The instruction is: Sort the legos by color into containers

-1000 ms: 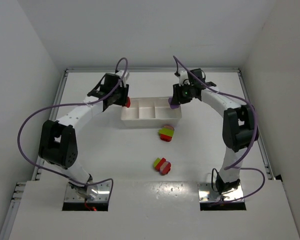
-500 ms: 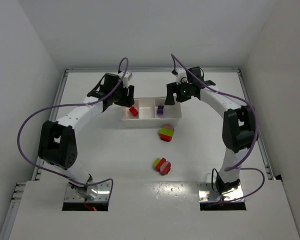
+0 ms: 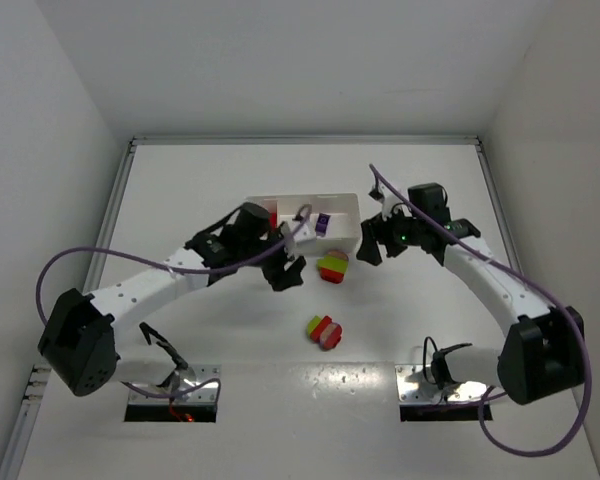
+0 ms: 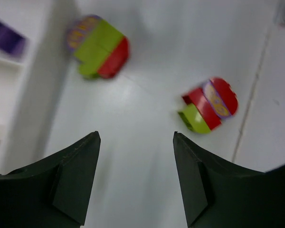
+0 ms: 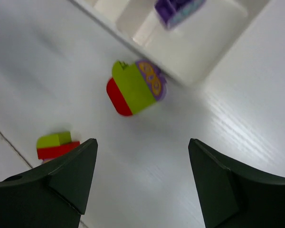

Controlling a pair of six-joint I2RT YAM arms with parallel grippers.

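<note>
The white tray (image 3: 345,206) holds a red lego (image 3: 273,215) in its left compartment and a purple lego (image 3: 322,222) further right. Two striped clumps lie on the table: one (image 3: 332,267) just in front of the tray, the other (image 3: 324,331) nearer the bases. My left gripper (image 3: 288,273) hangs open and empty just left of the first clump. In the left wrist view both clumps (image 4: 97,47) (image 4: 210,104) lie ahead of the left gripper (image 4: 137,137). My right gripper (image 3: 368,243), open and empty, hovers right of the first clump (image 5: 135,88); the right wrist view also catches the tray (image 5: 199,42).
White walls close in the table on three sides. Purple cables loop from both arms. The left arm's wrist covers part of the tray's front wall. Two metal base plates (image 3: 175,395) sit at the near edge.
Both grippers opened over the tray, leaving the red and purple legos in it. Both arms then swung back toward the near side, ending beside the clump in front of the tray.
</note>
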